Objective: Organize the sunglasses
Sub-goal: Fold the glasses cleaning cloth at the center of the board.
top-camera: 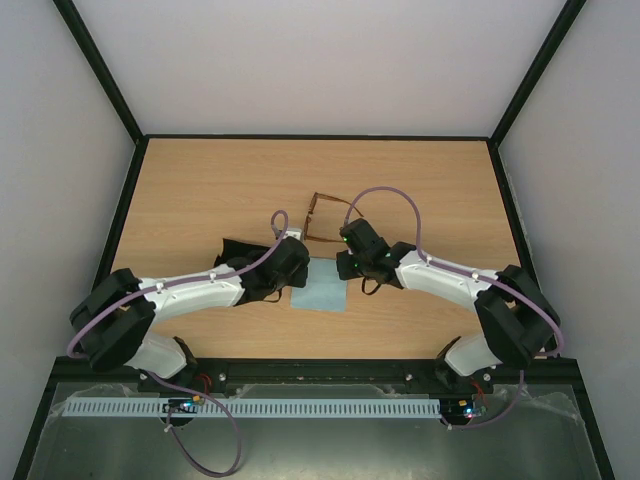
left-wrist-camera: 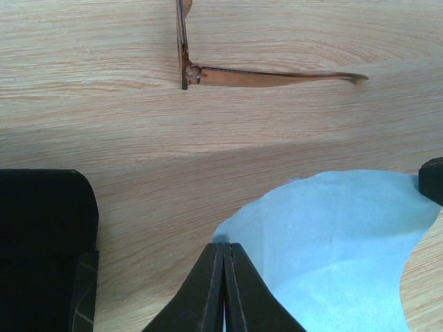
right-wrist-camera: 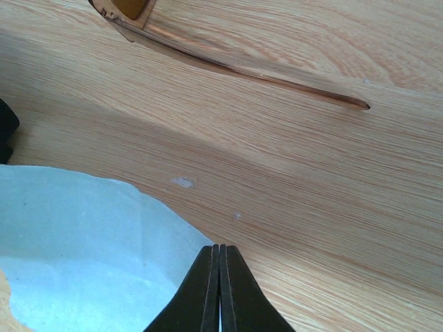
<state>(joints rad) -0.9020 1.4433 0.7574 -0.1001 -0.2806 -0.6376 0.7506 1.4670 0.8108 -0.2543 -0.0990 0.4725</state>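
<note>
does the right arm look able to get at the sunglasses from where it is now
Probably yes: the sunglasses lie just beyond the right gripper, only bare table between. But it is shut, seemingly pinching a corner of the cloth, so it must release and open first.

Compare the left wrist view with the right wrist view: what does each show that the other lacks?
Left wrist only: the black case. Right wrist only: the amber lens of the sunglasses. Both: a brown temple arm, the light blue cloth, the wooden table, and the view's own left gripper or right gripper, shut on a cloth corner.
</note>
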